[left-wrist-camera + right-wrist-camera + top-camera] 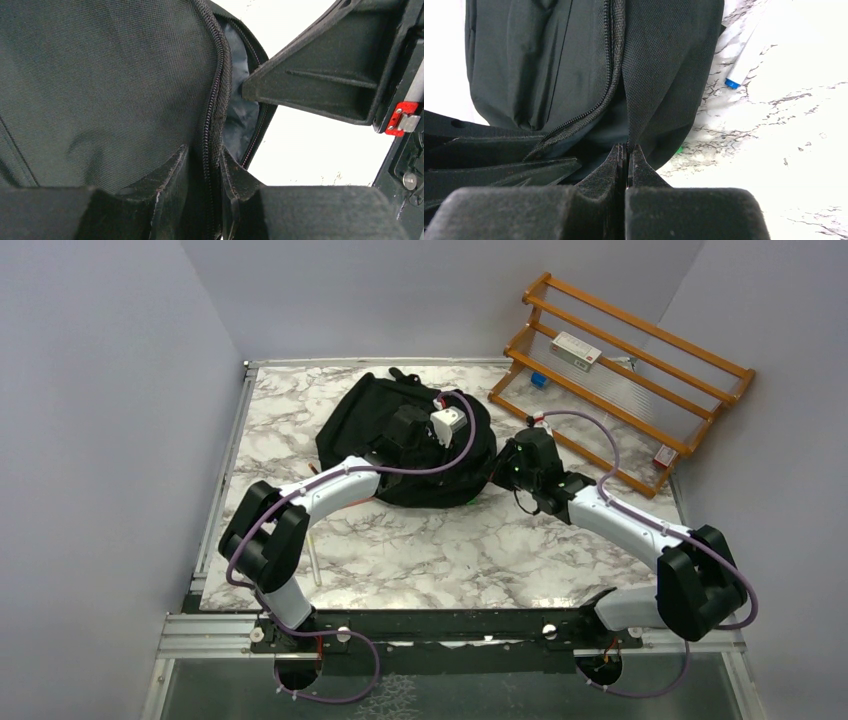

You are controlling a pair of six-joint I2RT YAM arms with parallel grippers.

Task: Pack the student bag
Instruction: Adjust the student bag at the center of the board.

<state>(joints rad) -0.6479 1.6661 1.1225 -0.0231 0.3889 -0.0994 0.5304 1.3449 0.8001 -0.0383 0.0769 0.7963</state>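
The student bag (365, 420) is a large black fabric backpack lying at the back middle of the marble table (420, 550). My left gripper (410, 430) hangs over its top. In the left wrist view its jaws (204, 150) stand slightly apart, open, with the bag's zipper edge (212, 100) running between them and grey lining (240, 115) showing in the opening. My right gripper (505, 468) is at the bag's right edge. In the right wrist view it (627, 146) is shut on a black fabric flap (659, 75) of the bag, beside the unzipped seam (611, 60).
A wooden rack (625, 370) leans at the back right, holding a white box (575, 350) and a small blue item (538, 380). A white pen (314, 565) lies near the left arm. A white marker with a blue cap (744, 60) lies by the bag. Grey walls enclose the table.
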